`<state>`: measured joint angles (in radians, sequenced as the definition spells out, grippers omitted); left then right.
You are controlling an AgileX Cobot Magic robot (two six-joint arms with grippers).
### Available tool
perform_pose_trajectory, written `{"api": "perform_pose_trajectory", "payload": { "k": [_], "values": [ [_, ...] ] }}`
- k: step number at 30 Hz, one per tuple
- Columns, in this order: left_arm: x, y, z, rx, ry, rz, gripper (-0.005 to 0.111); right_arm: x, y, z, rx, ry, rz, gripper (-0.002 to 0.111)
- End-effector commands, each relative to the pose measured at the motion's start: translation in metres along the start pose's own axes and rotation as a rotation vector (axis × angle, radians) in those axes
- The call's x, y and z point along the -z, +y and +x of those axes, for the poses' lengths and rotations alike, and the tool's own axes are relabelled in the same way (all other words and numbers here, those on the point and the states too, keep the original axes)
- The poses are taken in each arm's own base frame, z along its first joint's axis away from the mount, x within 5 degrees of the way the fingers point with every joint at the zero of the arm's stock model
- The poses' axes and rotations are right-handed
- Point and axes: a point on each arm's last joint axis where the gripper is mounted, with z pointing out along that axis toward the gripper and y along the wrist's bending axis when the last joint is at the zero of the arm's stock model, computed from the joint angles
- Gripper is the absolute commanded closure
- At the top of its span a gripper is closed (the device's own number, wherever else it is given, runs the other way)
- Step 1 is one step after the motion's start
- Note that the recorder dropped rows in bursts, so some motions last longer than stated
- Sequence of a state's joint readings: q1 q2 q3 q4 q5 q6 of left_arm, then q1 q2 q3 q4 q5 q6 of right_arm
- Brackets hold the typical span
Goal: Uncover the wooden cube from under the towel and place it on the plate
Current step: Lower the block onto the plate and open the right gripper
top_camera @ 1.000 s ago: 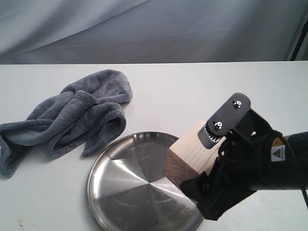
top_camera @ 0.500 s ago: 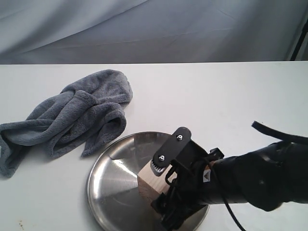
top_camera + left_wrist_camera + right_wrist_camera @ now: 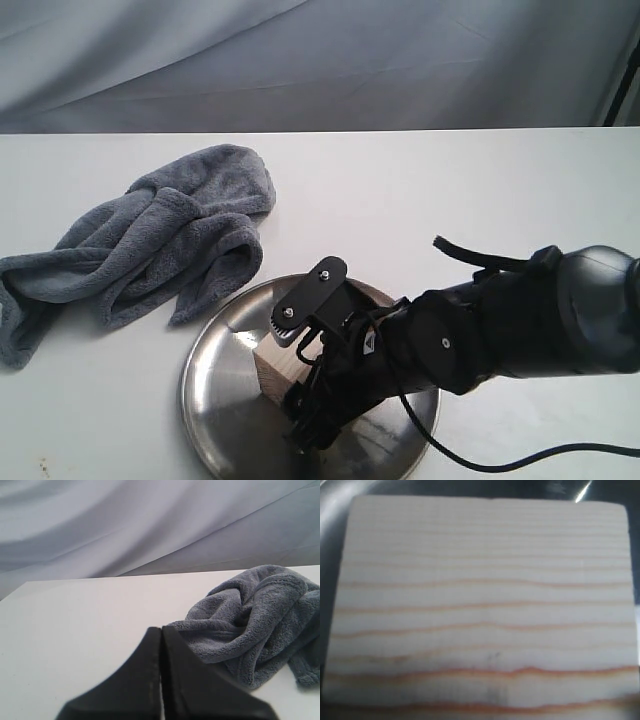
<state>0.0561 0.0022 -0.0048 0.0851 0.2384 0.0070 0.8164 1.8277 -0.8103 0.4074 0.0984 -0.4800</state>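
A: Largest first?
B: Table (image 3: 450, 180), white. Towel (image 3: 160, 240), blue-grey, crumpled at left, just beside plate rim.
A: Next?
B: Plate (image 3: 215, 390), steel, at near edge. Right gripper (image 3: 300, 375) over it, clamped on cube (image 3: 272, 372).
A: Cube location?
B: Low over plate's middle, well apart from towel; contact with plate unclear.
A: Smallest?
B: Left gripper (image 3: 161, 645), pressed together, near towel.

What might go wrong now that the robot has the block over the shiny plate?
The right hand grips the wooden cube on or just above the plate; I cannot tell if it rests flat. Letting go too early may make it tip or slide on the shiny metal. Pulling away could also nudge the cube.
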Motion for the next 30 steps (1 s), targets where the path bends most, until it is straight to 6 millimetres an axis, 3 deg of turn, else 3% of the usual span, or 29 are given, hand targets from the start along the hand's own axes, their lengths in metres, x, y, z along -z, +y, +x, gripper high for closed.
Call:
{"api": "perform_pose_trajectory", "payload": {
  "k": [1,6,17,30],
  "values": [
    [-0.0002,0.0000,0.0005,0.001,-0.008,-0.003,0.107,0.0020,-0.0009,-0.0076,0.020,-0.043,0.014,0.097],
    [-0.0002,0.0000,0.0005,-0.003,-0.008,-0.003,0.107,0.0020,-0.0009,-0.0076,0.020,-0.043,0.014,0.087],
    [-0.0002,0.0000,0.0005,-0.003,-0.008,-0.003,0.107,0.0020,-0.0012,-0.0081,0.020,-0.048,0.017,0.032],
    [-0.0002,0.0000,0.0005,-0.001,-0.008,-0.003,0.107,0.0109,-0.0012,-0.0144,0.015,-0.081,0.019,0.003]
  ]
}}
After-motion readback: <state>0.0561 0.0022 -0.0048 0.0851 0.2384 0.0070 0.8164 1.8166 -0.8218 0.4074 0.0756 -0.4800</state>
